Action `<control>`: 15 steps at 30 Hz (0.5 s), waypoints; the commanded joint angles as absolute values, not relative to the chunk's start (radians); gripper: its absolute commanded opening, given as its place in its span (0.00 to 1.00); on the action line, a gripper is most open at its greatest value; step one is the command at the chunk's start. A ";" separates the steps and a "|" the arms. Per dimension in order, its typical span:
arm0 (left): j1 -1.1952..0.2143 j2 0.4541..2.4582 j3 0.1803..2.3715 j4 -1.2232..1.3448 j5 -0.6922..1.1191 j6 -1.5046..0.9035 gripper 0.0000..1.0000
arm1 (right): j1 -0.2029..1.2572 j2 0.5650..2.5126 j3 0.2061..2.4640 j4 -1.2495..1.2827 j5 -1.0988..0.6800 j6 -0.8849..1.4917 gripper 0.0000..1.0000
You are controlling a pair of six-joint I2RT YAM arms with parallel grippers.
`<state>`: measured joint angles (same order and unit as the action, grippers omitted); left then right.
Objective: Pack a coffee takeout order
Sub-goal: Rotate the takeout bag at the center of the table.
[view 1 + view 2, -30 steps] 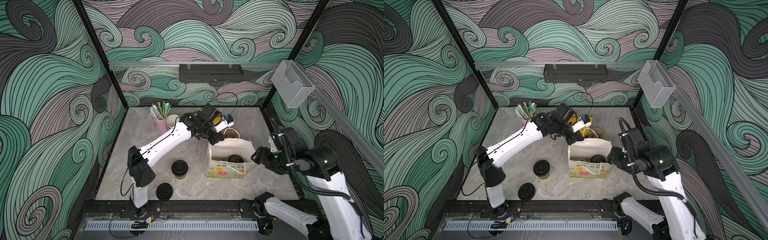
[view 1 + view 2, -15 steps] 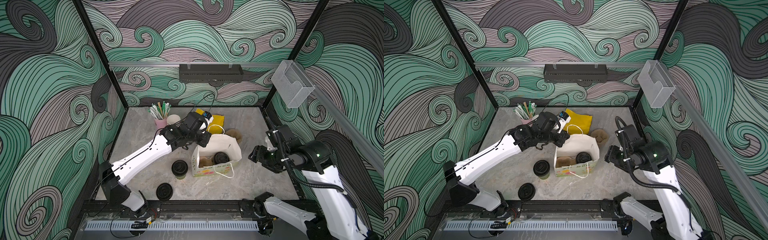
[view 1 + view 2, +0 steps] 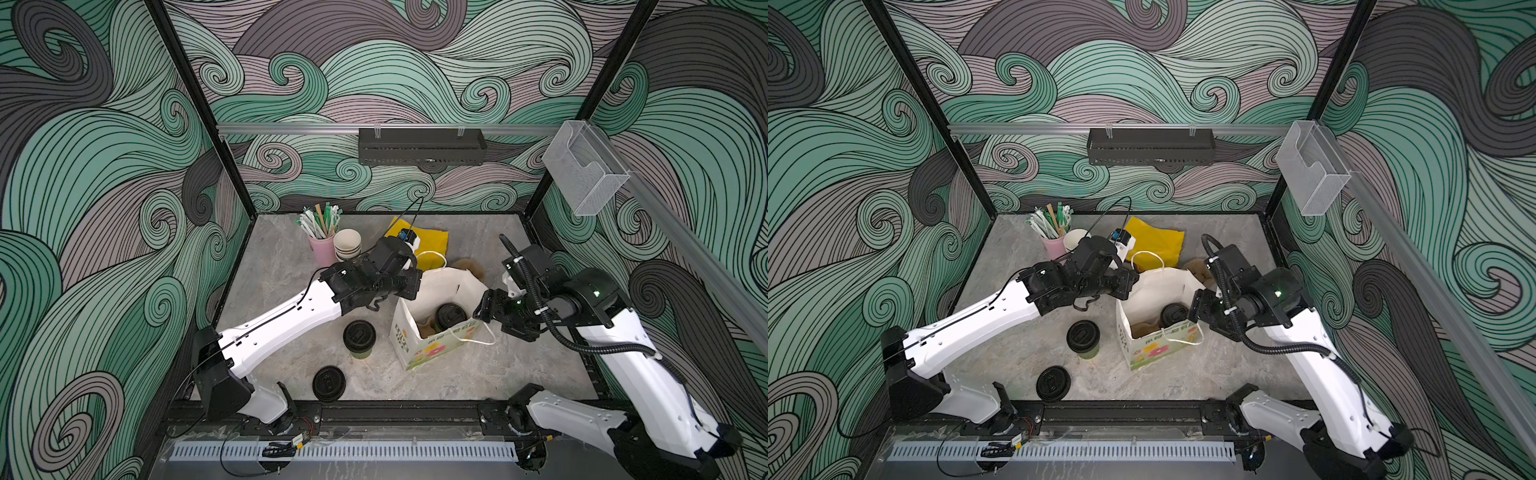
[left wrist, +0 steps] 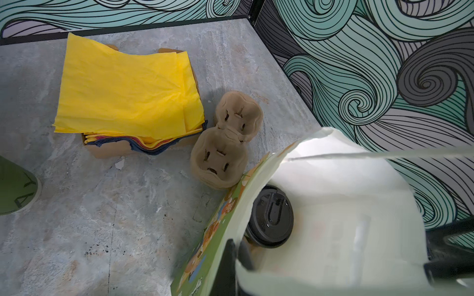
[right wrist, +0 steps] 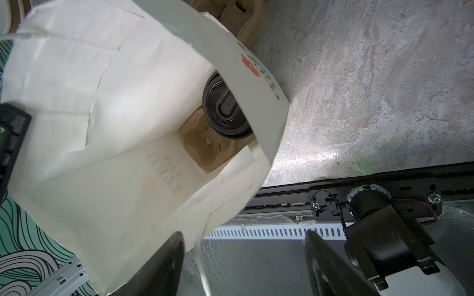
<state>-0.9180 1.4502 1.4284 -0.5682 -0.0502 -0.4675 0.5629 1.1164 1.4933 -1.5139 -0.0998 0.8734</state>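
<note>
A white paper bag [image 3: 432, 349] with a flower print stands open mid-table. Inside it stand a lidded green cup [image 3: 449, 316] and a brown cup carrier [image 5: 207, 146]. My left gripper [image 3: 409, 286] is shut on the bag's left rim [image 4: 230, 210], which sits pinched between its fingers [image 4: 228, 256]. My right gripper [image 3: 484, 307] hangs open at the bag's right rim, holding nothing; its fingers [image 5: 169, 256] are wide apart. Another lidded cup [image 3: 359, 338] stands left of the bag, and a loose black lid [image 3: 329, 383] lies near the front edge. Yellow napkins [image 3: 432, 245] lie at the back.
A pink cup of straws [image 3: 322, 249] and a stack of empty cups [image 3: 347, 245] stand at the back left. Spare brown carriers [image 4: 227, 143] lie behind the bag, beside the napkins. The black front rail [image 5: 384, 184] runs along the table's front edge.
My left arm has pulled the bag left, and its mouth now gapes wider. The right gripper has moved left to the bag's rim and opened a little more.
</note>
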 commanded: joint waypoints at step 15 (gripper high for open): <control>-0.960 1.297 1.347 -0.575 -0.104 -0.489 0.23 | 0.641 1.183 1.466 -1.512 0.020 1.001 0.50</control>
